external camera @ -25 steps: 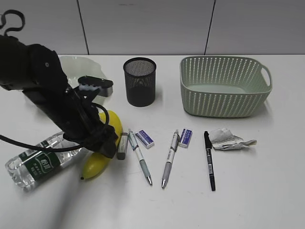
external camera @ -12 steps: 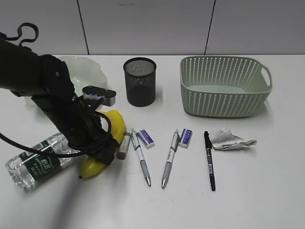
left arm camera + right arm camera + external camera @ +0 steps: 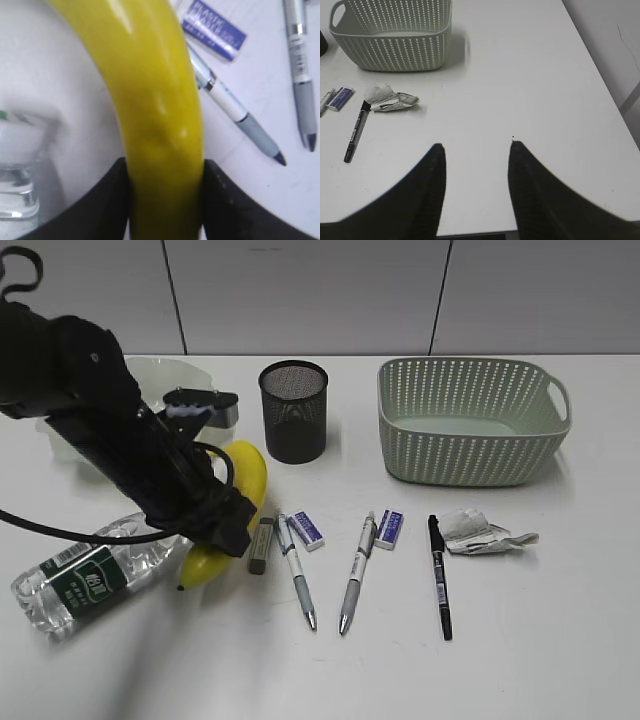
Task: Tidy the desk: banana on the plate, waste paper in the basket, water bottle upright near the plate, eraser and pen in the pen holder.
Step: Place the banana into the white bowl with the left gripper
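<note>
Since the earlier frame the banana (image 3: 228,515) has come up off the tabletop (image 3: 540,640), clamped at mid-body in the left gripper (image 3: 165,200), near the bottle (image 3: 85,580). Risks: the curved skin slipping or swinging in the pinch, or the trailing end clipping the grey eraser (image 3: 259,545). The plate (image 3: 170,375) is mostly hidden behind the arm. The right gripper (image 3: 476,150) hovers open and empty (well clear of the waste paper (image 3: 387,96)).
</note>
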Robot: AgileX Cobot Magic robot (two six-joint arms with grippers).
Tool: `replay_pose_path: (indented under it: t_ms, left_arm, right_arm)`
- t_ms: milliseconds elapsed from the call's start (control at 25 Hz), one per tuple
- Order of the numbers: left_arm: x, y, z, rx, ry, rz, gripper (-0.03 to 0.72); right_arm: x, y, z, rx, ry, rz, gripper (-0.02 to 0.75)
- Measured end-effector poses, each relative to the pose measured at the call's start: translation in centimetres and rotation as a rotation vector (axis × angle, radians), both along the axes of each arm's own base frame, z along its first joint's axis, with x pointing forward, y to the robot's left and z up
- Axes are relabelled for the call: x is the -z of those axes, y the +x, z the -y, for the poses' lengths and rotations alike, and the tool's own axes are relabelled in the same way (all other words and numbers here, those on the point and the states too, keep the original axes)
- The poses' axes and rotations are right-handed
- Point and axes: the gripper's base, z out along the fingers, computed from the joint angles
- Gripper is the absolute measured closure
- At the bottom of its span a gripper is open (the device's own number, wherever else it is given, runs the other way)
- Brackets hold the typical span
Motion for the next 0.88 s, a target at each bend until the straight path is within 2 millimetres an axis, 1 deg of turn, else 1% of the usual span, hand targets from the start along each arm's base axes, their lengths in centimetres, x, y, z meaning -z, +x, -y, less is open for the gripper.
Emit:
replay_pose_path:
  t_ms: [160,320,400,520,640,720,840,880]
  left_arm:
    - [-3.5,-0.6,0.0,-0.023,-0.078,0.051,0.375]
    - [-7.6,-1.5,-0.5,-0.022,-0.141,0.155,0.375]
    - [-9.7,-1.6,-1.2,-0.041,-0.17,0.242,0.375]
    - [-11.7,-0.8,-3.1,-0.107,-0.186,0.375,0.375]
    - [-12.2,1.0,-5.8,-0.213,-0.174,0.45,0.375]
    - [-11.7,2.3,-8.0,-0.293,-0.152,0.472,0.375]
    - [-9.9,4.3,-10.4,-0.407,-0.129,0.466,0.375]
    - [-9.2,4.9,-10.9,-0.435,-0.127,0.46,0.375]
  right_arm:
    - [0.0,0.0,0.0,0.0,0.0,0.0,0.399]
    - [0.0,0.0,0.0,0.0,0.0,0.0,0.399]
    - [0.0,0.0,0.0,0.0,0.0,0.0,0.399]
    - [0.0,0.0,0.0,0.0,0.0,0.0,0.399]
    - [0.0,0.0,0.0,0.0,0.0,0.0,0.399]
    - [0.0,0.0,0.0,0.0,0.0,0.0,0.399]
    - [0.0,0.0,0.0,0.0,0.0,0.0,0.399]
    - [0.0,0.0,0.0,0.0,0.0,0.0,0.399]
